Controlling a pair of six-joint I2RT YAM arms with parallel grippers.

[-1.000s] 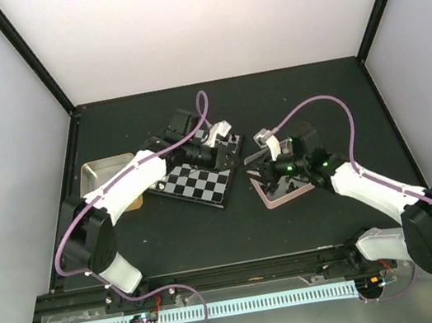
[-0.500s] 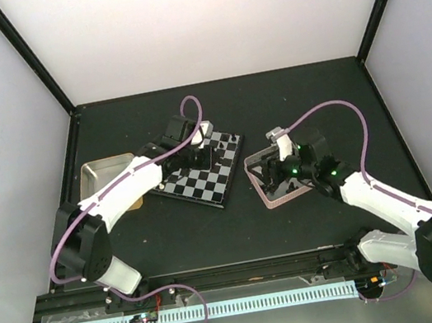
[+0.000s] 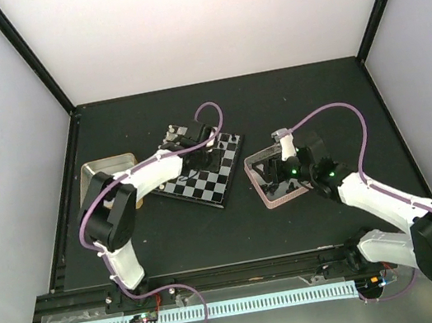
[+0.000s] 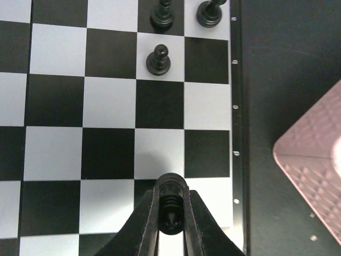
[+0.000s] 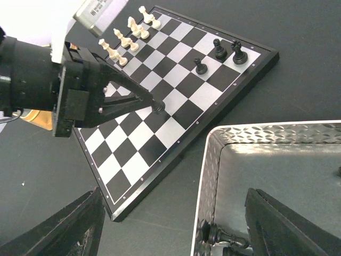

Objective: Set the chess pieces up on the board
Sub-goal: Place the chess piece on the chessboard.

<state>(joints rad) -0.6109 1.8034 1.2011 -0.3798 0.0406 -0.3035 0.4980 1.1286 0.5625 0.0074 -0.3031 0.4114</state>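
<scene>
Now that the left arm has swung in across the board, the left gripper pinches a black piece over a square near its rim, seemingly ready to set down, while the right gripper hangs wide open over the pink-rimmed tin.

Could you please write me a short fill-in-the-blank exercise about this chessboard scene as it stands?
The left gripper is shut on a ___ chess piece.
Exactly ___ black pieces stand free on the board.
The right gripper hangs ___ over the tin.
Missing words: black; three; open.
</scene>
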